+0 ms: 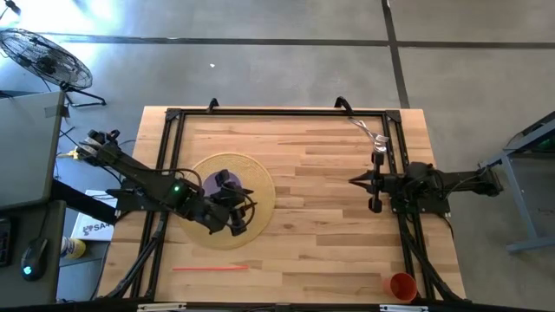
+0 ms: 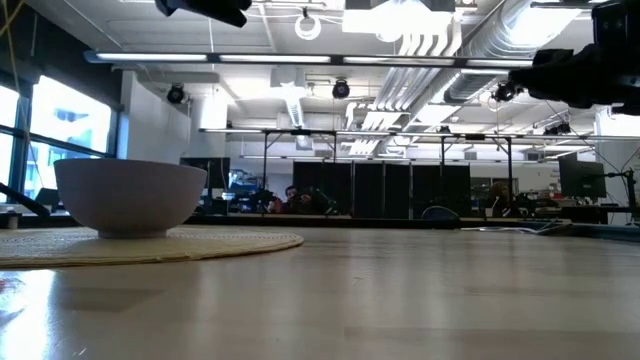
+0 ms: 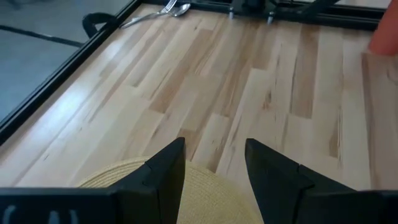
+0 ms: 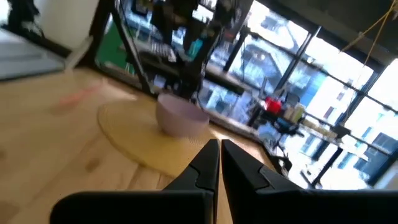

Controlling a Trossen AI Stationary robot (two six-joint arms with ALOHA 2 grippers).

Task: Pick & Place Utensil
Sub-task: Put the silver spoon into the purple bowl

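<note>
A silver fork and spoon [image 1: 368, 130] lie flat on the wooden table by its far right corner, and appear far off in the left wrist view [image 3: 163, 9]. A pale bowl [image 1: 225, 184] [image 2: 130, 197] [image 4: 181, 117] stands on a round woven mat [image 1: 263, 195] [image 2: 230, 243]. My left gripper [image 1: 247, 217] [image 3: 214, 149] hovers open above the mat's right edge [image 3: 205, 199], empty and pointing toward the table's right. My right gripper [image 1: 354, 181] [image 4: 219, 146] is shut and empty, raised over the right half of the table and pointing left at the bowl.
An orange cup [image 1: 401, 284] [image 3: 387, 31] stands near the table's near right corner. A thin red stick [image 1: 210, 268] lies near the near edge, left of centre. A black frame [image 1: 277, 113] runs along the far and side edges. Bare wood [image 1: 321, 208] lies between mat and right arm.
</note>
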